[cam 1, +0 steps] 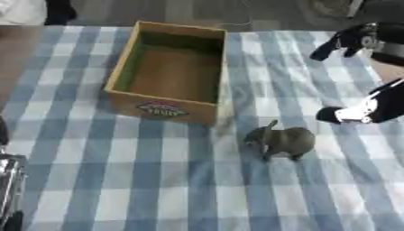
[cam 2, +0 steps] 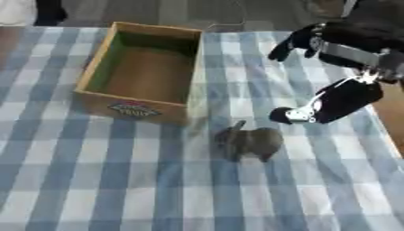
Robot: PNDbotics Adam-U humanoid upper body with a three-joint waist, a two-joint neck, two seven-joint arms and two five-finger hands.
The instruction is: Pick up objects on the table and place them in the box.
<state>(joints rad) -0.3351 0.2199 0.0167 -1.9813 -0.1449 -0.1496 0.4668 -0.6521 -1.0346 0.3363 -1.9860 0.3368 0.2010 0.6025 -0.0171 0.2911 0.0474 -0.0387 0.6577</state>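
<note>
A small grey rabbit toy [cam 1: 282, 140] stands on the checked cloth, just right of the front corner of the box. The open cardboard box [cam 1: 162, 108] has a printed label on its front wall, and its inside shows nothing. My right hand [cam 2: 339, 99] comes in from the right and hovers above and to the right of the toy, apart from it. It is open, with one finger [cam 2: 286, 45] stretched toward the box and the thumb [cam 2: 288, 115] pointing down toward the toy. At the lower left edge only a sliver of my left hand [cam 1: 8, 189] shows.
The blue and white checked cloth [cam 1: 158, 180] covers the table. Bare brown tabletop [cam 1: 12, 58] shows at the far left, and the floor lies beyond the far edge.
</note>
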